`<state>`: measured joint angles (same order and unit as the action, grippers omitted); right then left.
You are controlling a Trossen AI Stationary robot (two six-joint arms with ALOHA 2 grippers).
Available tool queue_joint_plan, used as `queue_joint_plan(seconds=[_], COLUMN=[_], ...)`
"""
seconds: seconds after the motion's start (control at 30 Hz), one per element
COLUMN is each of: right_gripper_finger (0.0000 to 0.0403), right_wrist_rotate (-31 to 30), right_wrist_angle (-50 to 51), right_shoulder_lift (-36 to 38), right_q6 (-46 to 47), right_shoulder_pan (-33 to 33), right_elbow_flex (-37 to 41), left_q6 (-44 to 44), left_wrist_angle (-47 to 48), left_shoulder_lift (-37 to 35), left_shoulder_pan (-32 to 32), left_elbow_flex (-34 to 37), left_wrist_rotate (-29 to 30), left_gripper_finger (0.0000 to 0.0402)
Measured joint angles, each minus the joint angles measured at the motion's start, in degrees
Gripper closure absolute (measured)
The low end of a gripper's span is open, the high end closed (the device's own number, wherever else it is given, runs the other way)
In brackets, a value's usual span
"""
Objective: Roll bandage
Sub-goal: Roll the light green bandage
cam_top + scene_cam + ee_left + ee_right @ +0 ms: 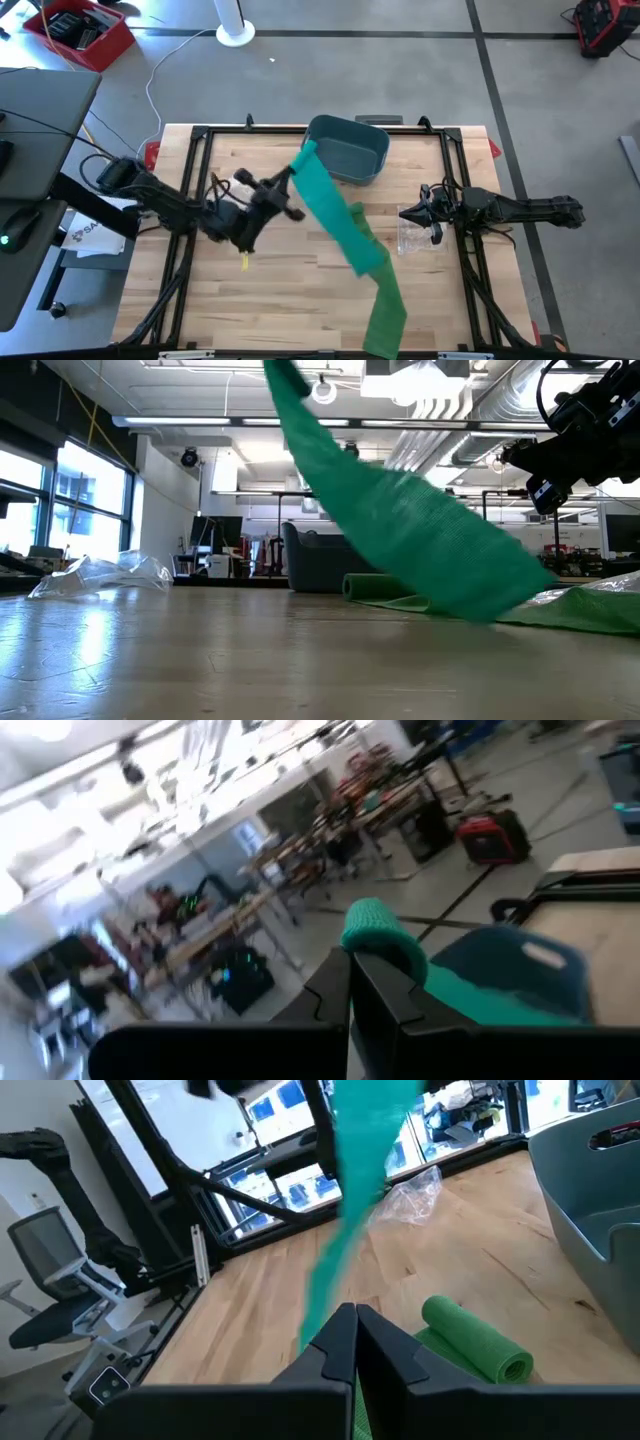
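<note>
The step in hand looks like the lift that comes ahead of rolling. The left gripper (296,172) is clamped on one end of the teal bandage (345,225) and holds it up off the table (290,300), near the teal bin (350,150) at about twelve o'clock. From that raised end the bandage slopes down toward five o'clock, its free end hanging above the table. A short stretch of another, green bandage is rolled up (478,1338) and lies on the wood.

The left arm reaches in from nine o'clock, its wrist angled upward. The right gripper (408,214) waits at three o'clock with its fingers closed on nothing, just beside a clear plastic wrapper (415,238).

The next move probably calls for laying the strip flat and straight, so that one end can be turned over on itself and wound evenly.
</note>
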<state>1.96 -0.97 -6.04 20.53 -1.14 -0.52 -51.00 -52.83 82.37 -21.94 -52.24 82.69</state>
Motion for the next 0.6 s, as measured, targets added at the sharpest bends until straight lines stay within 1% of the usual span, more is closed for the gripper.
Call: queue_joint_plan(seconds=[0.1, 0.2, 0.27, 0.33, 0.43, 0.6], right_gripper_finger=[0.0402, 0.0402, 0.0402, 0.0402, 0.0402, 0.0402], right_wrist_rotate=[0.0, 0.0, 0.0, 0.0, 0.0, 0.0], right_wrist_angle=[0.0, 0.0, 0.0, 0.0, 0.0, 0.0], right_shoulder_lift=[0.0, 0.0, 0.0, 0.0, 0.0, 0.0], right_q6=[0.0, 0.0, 0.0, 0.0, 0.0, 0.0], right_shoulder_pan=[-0.01, 0.01, 0.01, 0.01, 0.01, -0.01], right_elbow_flex=[-0.01, 0.0, -0.01, 0.01, -0.01, -0.01], left_q6=[8.67, 16.8, 21.78, 24.91, 24.67, 19.71], left_wrist_angle=[-0.06, -0.14, -0.03, -0.07, -0.03, -0.05], left_shoulder_lift=[-4.59, -9.71, -12.65, -15.19, -17.68, -18.83], left_shoulder_pan=[0.12, -1.38, -3.11, -5.12, -7.9, -11.09], left_elbow_flex=[8.69, 16.99, 21.44, 24.45, 26.42, 25.94], left_wrist_rotate=[1.6, 1.76, 1.82, 1.68, 1.69, 1.47], left_gripper_finger=[0.0401, 0.0401, 0.0401, 0.0401, 0.0401, 0.0401])
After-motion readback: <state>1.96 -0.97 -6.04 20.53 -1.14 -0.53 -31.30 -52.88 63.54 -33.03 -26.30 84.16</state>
